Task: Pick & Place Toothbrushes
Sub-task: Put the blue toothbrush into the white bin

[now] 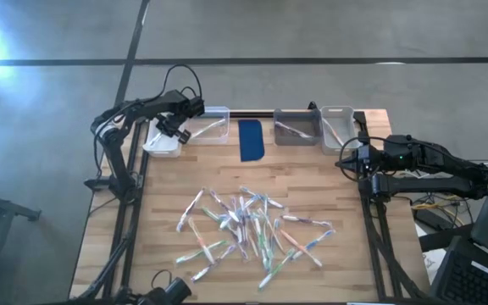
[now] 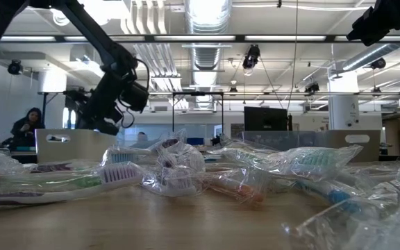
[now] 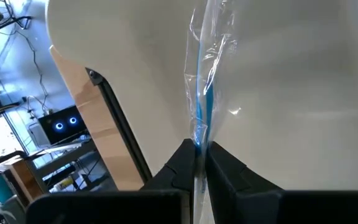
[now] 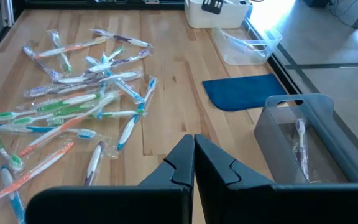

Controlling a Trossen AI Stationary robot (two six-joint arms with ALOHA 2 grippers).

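Observation:
Several wrapped toothbrushes lie in a loose pile on the middle of the wooden table, also seen in the right wrist view. My left gripper hangs over the white bin at the far left and is shut on a blue toothbrush in a clear wrapper. The white bin's inside fills the left wrist view behind it. My right gripper waits shut and empty above the table's right edge. My left gripper pinches one end of the wrapped blue toothbrush between its two fingertips. The fingers slant down from above and lie along the brush. The brush sticks out ahead of the fingers over the white bin; whether its free end touches the bin I cannot tell.
Along the far edge stand a clear bin, a dark blue pad, a grey bin with a toothbrush in it, and another clear bin. Bare wood lies between the bins and the pile.

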